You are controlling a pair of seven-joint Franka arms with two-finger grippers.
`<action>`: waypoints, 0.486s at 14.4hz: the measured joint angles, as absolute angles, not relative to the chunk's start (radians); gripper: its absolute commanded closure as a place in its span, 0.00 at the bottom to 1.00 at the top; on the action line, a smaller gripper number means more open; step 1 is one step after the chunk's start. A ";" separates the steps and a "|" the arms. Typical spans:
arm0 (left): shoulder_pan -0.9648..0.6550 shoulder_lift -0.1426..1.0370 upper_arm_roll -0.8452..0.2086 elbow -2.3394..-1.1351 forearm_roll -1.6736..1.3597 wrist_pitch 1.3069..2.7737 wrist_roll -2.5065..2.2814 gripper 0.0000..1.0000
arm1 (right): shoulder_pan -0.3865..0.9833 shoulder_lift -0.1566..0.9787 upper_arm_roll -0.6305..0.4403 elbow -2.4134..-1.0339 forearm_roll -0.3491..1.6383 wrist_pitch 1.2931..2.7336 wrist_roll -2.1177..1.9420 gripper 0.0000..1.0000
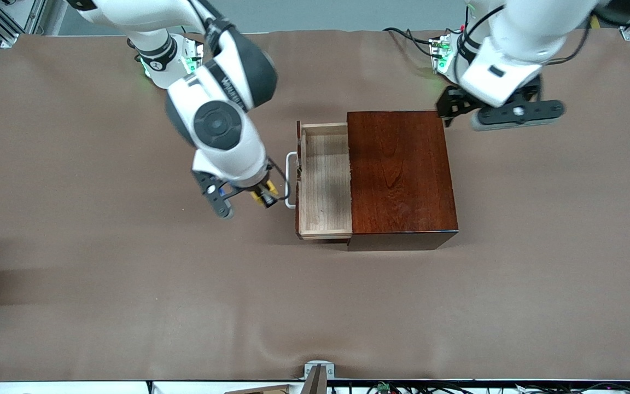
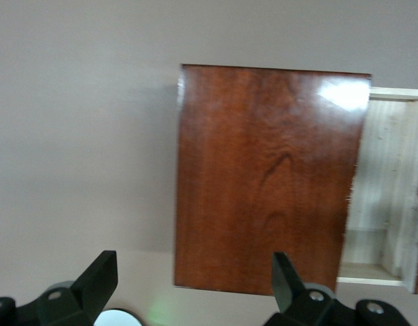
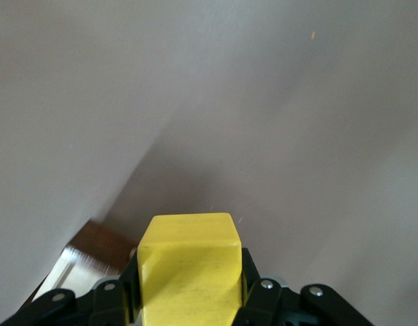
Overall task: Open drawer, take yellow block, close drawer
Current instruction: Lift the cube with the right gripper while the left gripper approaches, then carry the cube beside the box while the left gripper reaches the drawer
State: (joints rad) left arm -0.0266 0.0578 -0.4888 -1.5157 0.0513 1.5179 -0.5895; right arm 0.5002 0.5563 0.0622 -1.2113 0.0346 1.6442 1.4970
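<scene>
The drawer (image 1: 323, 180) stands pulled out of the dark reddish-brown wooden box (image 1: 400, 175), and its pale wood inside shows nothing in it. Its white bar handle (image 1: 291, 180) faces the right arm's end of the table. My right gripper (image 1: 264, 196) hangs over the cloth just in front of that handle, shut on the yellow block (image 1: 268, 192). In the right wrist view the yellow block (image 3: 188, 272) fills the space between the black fingers (image 3: 259, 292). My left gripper (image 2: 194, 275) moves open and empty over the cloth beside the box (image 2: 270, 176).
A brown cloth (image 1: 129, 273) covers the whole table. The box with its open drawer (image 2: 392, 183) is the only obstacle. A small metal bracket (image 1: 318, 372) sits at the table edge nearest the front camera.
</scene>
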 measured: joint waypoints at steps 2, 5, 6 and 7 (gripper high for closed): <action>-0.036 0.103 -0.533 -1.491 0.051 1.542 -0.676 0.00 | 0.435 0.556 0.059 -1.212 0.035 1.588 1.342 1.00; -0.122 0.174 -0.550 -1.467 0.051 1.633 -0.841 0.00 | 0.314 0.552 0.057 -1.212 0.035 1.532 1.095 1.00; -0.159 0.199 -0.550 -1.466 0.053 1.678 -0.907 0.00 | 0.278 0.552 0.057 -1.213 0.035 1.524 1.026 1.00; -0.194 0.225 -0.550 -1.466 0.062 1.721 -0.972 0.00 | 0.247 0.552 0.057 -1.217 0.034 1.519 0.957 1.00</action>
